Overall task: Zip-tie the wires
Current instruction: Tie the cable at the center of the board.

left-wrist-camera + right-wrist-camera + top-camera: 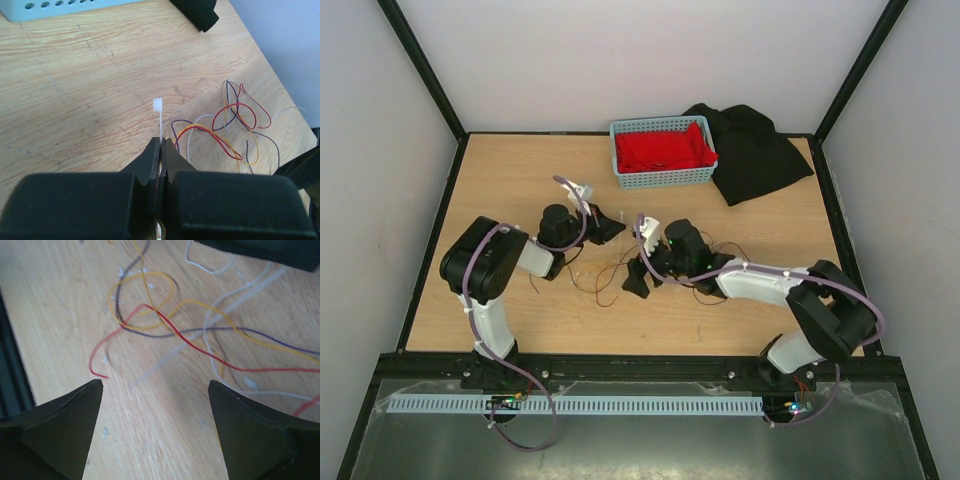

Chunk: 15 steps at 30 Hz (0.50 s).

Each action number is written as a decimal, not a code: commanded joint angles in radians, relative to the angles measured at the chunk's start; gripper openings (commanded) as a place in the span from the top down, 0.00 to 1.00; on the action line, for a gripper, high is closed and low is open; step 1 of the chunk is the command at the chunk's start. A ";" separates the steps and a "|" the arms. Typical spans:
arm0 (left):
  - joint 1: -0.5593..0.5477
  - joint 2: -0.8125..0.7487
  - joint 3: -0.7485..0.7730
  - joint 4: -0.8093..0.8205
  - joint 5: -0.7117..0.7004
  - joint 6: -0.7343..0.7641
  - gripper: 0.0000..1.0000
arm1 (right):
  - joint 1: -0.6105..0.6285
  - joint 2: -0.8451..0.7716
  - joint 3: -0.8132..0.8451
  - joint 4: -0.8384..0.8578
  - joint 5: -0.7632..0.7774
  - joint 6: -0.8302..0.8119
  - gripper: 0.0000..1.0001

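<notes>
Wires point(234, 122): loose tangle of thin curly strands, red, yellow, dark purple and whitish, lying flat on the surface point(520, 170) between the two arms. Not gathered into a bundle and not tied.

Zip tie point(159, 122): thin whitish strip, square head uppermost. It stands out past the left claw's tips, just beside the nearest strands and apart from them. Probably held head-free so the tail can later be fed through it; the lower part is hidden between the fingers.

Left claw point(161, 142): closed tight on the strip, fingers pressed together with only the tie between them. It points toward the tangle, most likely presenting the tie for wrapping.

Right claw point(155, 385): spread as wide as it goes, nothing in it. It is over the near side of the tangle, with red and yellow strands just beyond the gap between its tips. Whether a tip touches the surface cannot be told. Probably placed to gather the strands.

Basket point(665, 178): pale blue, at the far edge, holding a red cloth point(660, 150).

Black cloth point(760, 150): heaped just beside the basket.

Stage, judged: early; tie in hand, strands not yet gathered.
</notes>
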<state>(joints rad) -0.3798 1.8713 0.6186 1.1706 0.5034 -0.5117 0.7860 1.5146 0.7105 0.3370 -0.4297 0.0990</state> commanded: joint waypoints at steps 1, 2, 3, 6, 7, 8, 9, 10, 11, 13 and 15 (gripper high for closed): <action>-0.006 -0.018 -0.021 0.031 -0.016 -0.045 1.00 | -0.002 -0.084 -0.104 0.097 0.158 -0.128 0.03; -0.007 -0.018 -0.023 0.026 -0.017 -0.051 1.00 | -0.002 -0.103 -0.133 0.138 0.187 -0.160 0.01; -0.008 -0.018 -0.026 0.023 -0.018 -0.055 1.00 | -0.002 -0.122 -0.167 0.186 0.211 -0.195 0.00; -0.011 -0.020 -0.031 0.012 -0.017 -0.063 1.00 | -0.001 -0.165 -0.258 0.337 0.234 -0.317 0.01; -0.014 -0.020 -0.034 0.009 -0.016 -0.064 1.00 | -0.001 -0.173 -0.276 0.374 0.240 -0.348 0.01; -0.018 -0.021 -0.033 0.006 -0.016 -0.065 1.00 | 0.001 -0.177 -0.288 0.400 0.247 -0.377 0.01; -0.021 -0.021 -0.034 0.000 -0.017 -0.068 1.00 | 0.004 -0.178 -0.297 0.429 0.254 -0.406 0.01; -0.025 -0.022 -0.035 -0.003 -0.018 -0.069 1.00 | 0.009 -0.179 -0.310 0.464 0.262 -0.436 0.01; -0.030 -0.021 -0.034 -0.009 -0.019 -0.071 1.00 | 0.012 -0.178 -0.322 0.491 0.271 -0.470 0.01; -0.035 -0.024 -0.034 -0.023 -0.021 -0.074 1.00 | 0.015 -0.176 -0.343 0.547 0.269 -0.542 0.01; -0.039 -0.028 -0.033 -0.042 -0.025 -0.077 1.00 | 0.017 -0.172 -0.366 0.588 0.259 -0.627 0.01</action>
<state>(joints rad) -0.4084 1.8709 0.5934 1.1393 0.4854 -0.5755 0.7925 1.3571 0.3828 0.7483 -0.1814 -0.3275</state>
